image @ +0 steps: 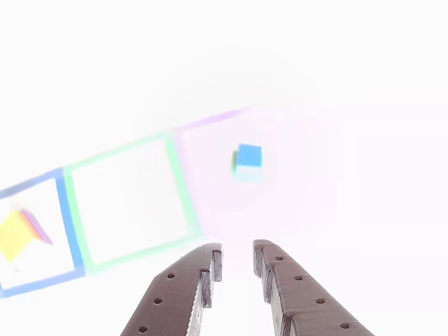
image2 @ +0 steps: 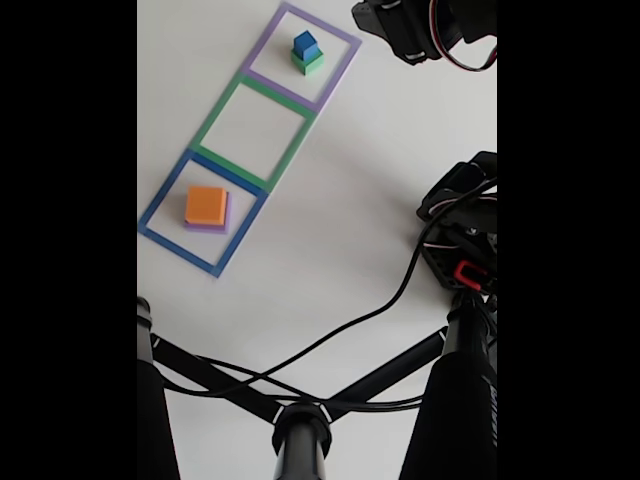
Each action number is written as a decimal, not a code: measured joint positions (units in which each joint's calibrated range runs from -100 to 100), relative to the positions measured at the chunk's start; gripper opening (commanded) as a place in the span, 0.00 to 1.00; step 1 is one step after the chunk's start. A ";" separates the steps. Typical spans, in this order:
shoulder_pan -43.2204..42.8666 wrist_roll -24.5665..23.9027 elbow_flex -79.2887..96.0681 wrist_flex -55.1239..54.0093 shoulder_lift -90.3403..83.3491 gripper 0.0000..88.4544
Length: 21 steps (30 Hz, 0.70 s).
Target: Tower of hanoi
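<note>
— So, where do the blocks stand?

— In the fixed view the small blue cube (image2: 306, 44) sits on top of a green block (image2: 310, 63), both inside the purple square outline (image2: 304, 56) at the upper middle of the frame. The orange block (image2: 206, 205) lies flat on the purple slab (image2: 208, 224), inside the blue square outline (image2: 203, 211) at the left centre. Between the two, the green square outline (image2: 254, 133) has nothing inside it.

— And the other view?

— It is badly washed out. The blue cube (image: 248, 157) shows near the centre, with a faint green edge beside it. At the far left edge, a yellowish block with a purple side (image: 21, 232) sits within the blue outline (image: 68, 222). The green outline (image: 183, 187) lies between them.

— What about the gripper?

— Its two dark fingers rise from the bottom edge of the other view, the gripper (image: 236, 253) parted by a narrow gap, with nothing between the tips. It is well apart from the cube, lower in the frame.

— Anything else around?

— In the fixed view, the white table (image2: 350, 230), black cables (image2: 330, 340) trailing across the lower half, and arm parts (image2: 455, 230) at the right.
</note>
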 measured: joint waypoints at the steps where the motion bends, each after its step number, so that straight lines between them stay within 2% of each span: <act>1: 0.98 0.00 0.00 0.24 0.00 0.06; 6: 4.42 0.00 3.39 -0.24 -0.42 0.14; 11: 9.41 0.00 18.10 -9.39 -4.14 0.23; 17: 10.81 0.00 41.60 -30.02 -10.05 0.25; 21: 10.64 0.00 61.27 -50.32 -13.42 0.25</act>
